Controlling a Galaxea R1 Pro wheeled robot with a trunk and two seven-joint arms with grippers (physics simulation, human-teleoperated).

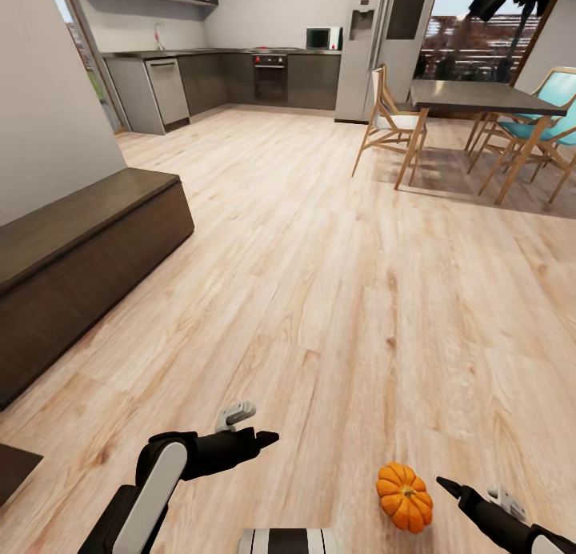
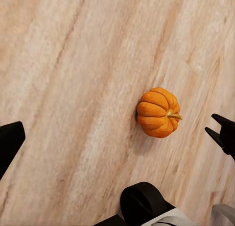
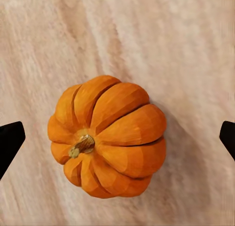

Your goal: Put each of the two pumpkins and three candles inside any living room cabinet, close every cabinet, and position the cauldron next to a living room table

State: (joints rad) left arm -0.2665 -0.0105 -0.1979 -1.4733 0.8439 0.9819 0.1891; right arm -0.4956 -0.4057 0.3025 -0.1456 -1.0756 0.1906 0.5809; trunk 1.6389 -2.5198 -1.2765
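Note:
A small orange ribbed pumpkin (image 1: 404,497) lies on the wood floor just ahead of my base. It sits upright, stem up (image 3: 81,145). My right gripper (image 1: 446,484) is open just right of it. In the right wrist view its black fingertips (image 3: 10,142) sit at the two edges, on either side of the pumpkin (image 3: 107,142) and clear of it. My left gripper (image 1: 268,439) hovers open and empty over bare floor left of the pumpkin (image 2: 157,113). The long low dark-brown cabinet (image 1: 80,250) stands along the left wall, its fronts shut.
A dark dining table (image 1: 480,98) with wooden chairs (image 1: 388,122) stands at the far right. A kitchen counter with an oven (image 1: 270,78) runs along the back wall. Open wood floor (image 1: 320,258) stretches between me and the cabinet.

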